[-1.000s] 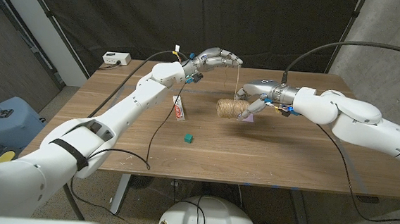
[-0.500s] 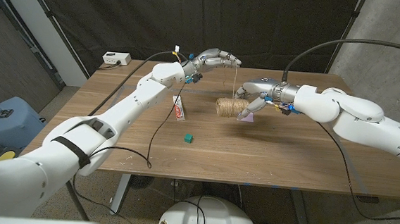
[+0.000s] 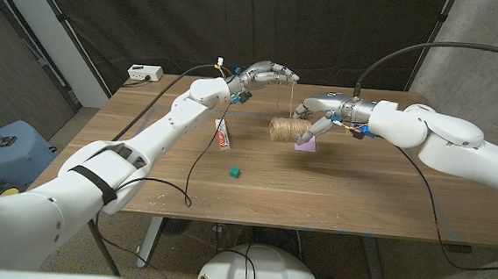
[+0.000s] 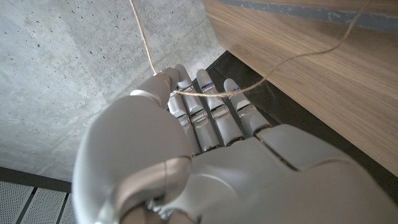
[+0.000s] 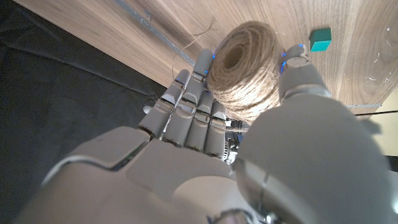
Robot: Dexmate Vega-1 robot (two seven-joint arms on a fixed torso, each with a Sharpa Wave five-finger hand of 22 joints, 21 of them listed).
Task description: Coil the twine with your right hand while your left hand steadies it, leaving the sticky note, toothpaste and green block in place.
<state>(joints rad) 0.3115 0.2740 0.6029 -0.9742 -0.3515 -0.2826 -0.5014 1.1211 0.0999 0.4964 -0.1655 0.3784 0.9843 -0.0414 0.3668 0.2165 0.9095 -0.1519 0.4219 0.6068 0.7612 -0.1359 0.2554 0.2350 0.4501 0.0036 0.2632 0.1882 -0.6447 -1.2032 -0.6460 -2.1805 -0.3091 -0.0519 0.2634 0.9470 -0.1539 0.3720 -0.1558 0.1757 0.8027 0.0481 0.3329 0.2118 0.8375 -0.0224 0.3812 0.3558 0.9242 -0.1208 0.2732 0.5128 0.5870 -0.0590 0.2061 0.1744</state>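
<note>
This looks like a robotics lab or test bay, not a home. A plain wooden table (image 3: 333,194) stands on a bare concrete floor (image 3: 56,139), with a raw concrete wall (image 3: 479,50) on 1 side. Black curtains (image 3: 152,14) hang behind the table as a backdrop, closing off the work area. A white beam (image 3: 50,29) runs slanted past the curtains. A small white box (image 3: 145,72) with a cable sits on the table's far corner, and loose black cables (image 3: 395,57) trail over the table from the arms. A blue equipment case stands beside the table on the floor.
</note>
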